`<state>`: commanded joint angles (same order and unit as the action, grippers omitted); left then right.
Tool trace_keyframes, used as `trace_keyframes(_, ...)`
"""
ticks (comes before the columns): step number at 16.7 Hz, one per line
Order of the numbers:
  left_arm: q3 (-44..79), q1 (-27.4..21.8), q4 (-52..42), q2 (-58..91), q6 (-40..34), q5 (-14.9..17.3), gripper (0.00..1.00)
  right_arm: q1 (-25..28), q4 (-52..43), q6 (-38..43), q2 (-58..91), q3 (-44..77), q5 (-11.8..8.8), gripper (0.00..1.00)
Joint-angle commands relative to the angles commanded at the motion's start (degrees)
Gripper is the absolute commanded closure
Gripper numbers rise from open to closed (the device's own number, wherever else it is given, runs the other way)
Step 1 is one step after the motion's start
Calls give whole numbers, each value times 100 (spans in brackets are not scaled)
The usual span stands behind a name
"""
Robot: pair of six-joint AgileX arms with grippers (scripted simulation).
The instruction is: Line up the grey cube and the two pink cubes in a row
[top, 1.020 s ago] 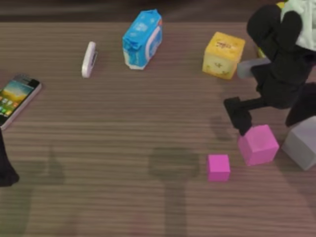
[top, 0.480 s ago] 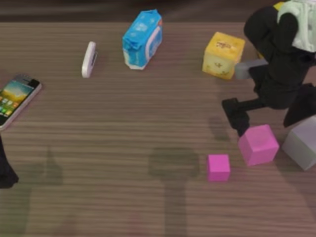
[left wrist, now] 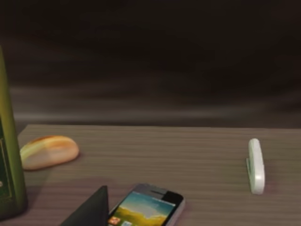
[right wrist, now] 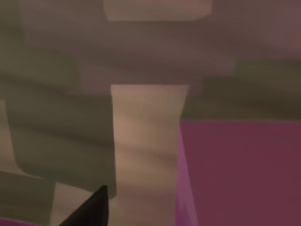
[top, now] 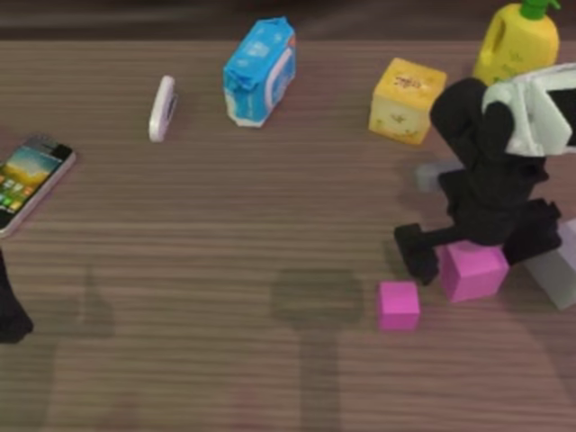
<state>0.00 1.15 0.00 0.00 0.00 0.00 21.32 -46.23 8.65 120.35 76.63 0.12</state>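
The right gripper (top: 472, 247) is low over the larger pink cube (top: 474, 273) at the right of the surface (top: 225, 225), its fingers spread wide, one (top: 417, 252) just left of the cube, the other on its right side. The smaller pink cube (top: 399, 305) lies near to the left. The grey cube (top: 560, 274) sits just right of the larger pink one, partly hidden by the arm. The left gripper (top: 11, 310) is parked at the left edge; I cannot tell its fingers' state
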Motion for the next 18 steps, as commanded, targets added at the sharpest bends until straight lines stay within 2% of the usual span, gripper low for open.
trace_keyframes(6,0,0,0,0,0,0,0,3,213,3,87,-130,1,0)
trace_keyframes(18,0,0,0,0,0,0,0,3,213,3,87,-130,1,90)
